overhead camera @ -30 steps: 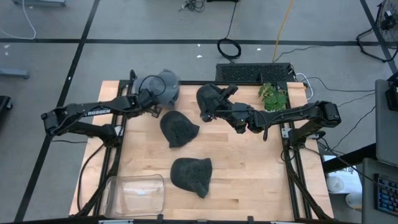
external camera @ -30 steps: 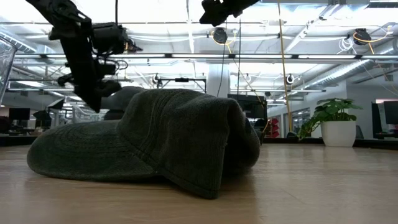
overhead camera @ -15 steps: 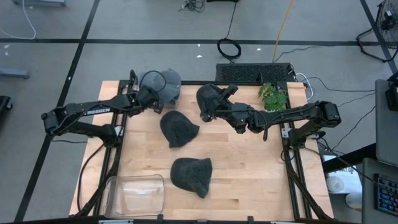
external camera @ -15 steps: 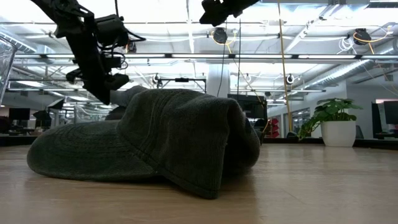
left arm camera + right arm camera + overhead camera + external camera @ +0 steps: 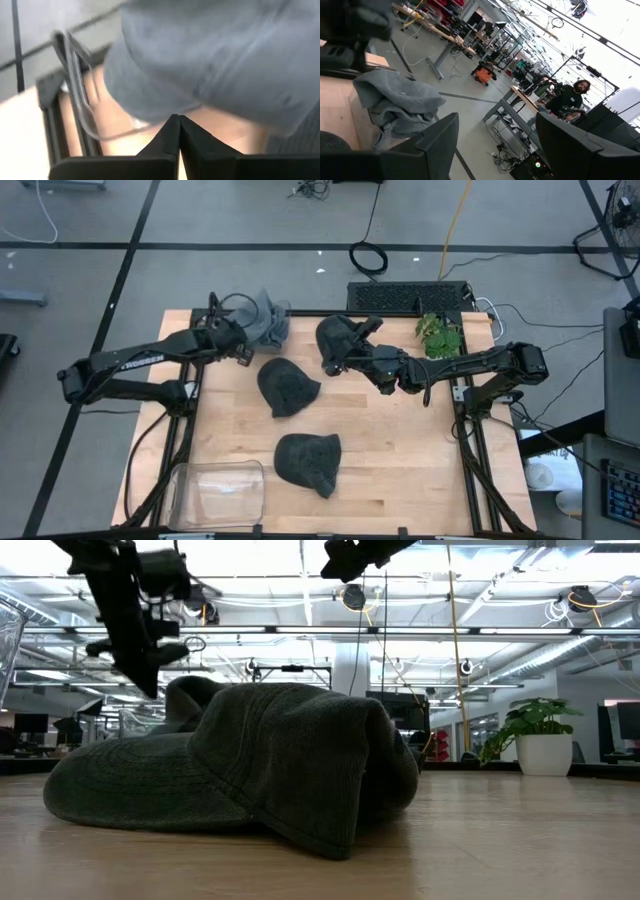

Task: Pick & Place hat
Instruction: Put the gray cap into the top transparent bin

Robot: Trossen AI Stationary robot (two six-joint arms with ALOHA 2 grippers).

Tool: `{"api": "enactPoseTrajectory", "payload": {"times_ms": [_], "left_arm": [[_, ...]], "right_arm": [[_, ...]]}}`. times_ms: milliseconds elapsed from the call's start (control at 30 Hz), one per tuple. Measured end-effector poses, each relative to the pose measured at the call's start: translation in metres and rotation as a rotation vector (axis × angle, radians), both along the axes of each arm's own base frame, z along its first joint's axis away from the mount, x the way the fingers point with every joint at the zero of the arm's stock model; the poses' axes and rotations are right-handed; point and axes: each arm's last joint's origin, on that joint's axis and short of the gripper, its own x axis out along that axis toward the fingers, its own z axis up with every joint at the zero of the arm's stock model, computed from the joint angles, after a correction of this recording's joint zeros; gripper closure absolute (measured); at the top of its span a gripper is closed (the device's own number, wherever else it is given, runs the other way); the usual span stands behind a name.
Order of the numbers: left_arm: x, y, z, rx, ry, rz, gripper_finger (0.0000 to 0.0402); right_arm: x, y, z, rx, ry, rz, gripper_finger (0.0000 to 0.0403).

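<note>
A light grey hat [image 5: 266, 320] lies bunched up at the table's far-left edge, and it also shows in the left wrist view [image 5: 215, 55] and the right wrist view [image 5: 395, 102]. My left gripper [image 5: 243, 340] is shut just left of it, with its fingertips [image 5: 176, 120] at the hat's near rim. Three dark hats rest on the table: one far [image 5: 338, 333], one in the middle [image 5: 287, 387], one near [image 5: 310, 463]. My right gripper [image 5: 495, 150] is open and hovers high above the far dark hat, touching nothing. My left gripper's shut fingertips [image 5: 172, 131] stand at the grey hat's lower rim [image 5: 160, 107], slanting down from the table's left. I cannot tell whether they touch or pinch the cloth there.
A clear plastic bin [image 5: 220, 492] sits at the near-left corner. A potted plant [image 5: 438, 333] stands at the far-right edge, and a black keyboard-like unit [image 5: 405, 295] lies beyond the far edge. Bare wood shows on the near right. A person [image 5: 567, 100] is in the room behind.
My left gripper has risen a little. The grey hat, rounded and spread a second ago, now stands bunched and narrower at the far edge. The dark hats have stayed where they were.
</note>
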Motion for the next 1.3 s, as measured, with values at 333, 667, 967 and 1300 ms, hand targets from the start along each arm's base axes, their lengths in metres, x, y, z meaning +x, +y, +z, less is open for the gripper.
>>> {"api": "enactPoseTrajectory", "payload": {"times_ms": [333, 667, 967, 1300], "left_arm": [[-0.015, 0.025, 0.052, 0.154, -0.066, 0.103, 0.0399], [-0.011, 0.084, -0.010, -0.057, -0.168, 0.113, 0.0400], [0.014, 0.113, -0.068, -0.184, -0.139, 0.071, 0.0399], [0.018, 0.106, -0.048, -0.130, -0.208, 0.023, 0.0400]], "right_arm": [[0.000, 0.001, 0.000, 0.002, -0.003, 0.021, 0.0149], [0.000, 0.001, 0.000, 0.002, -0.004, 0.022, 0.0149], [0.000, 0.000, -0.001, 0.002, 0.003, 0.021, 0.0149], [0.000, 0.000, -0.001, 0.005, 0.002, 0.020, 0.0149]]}}
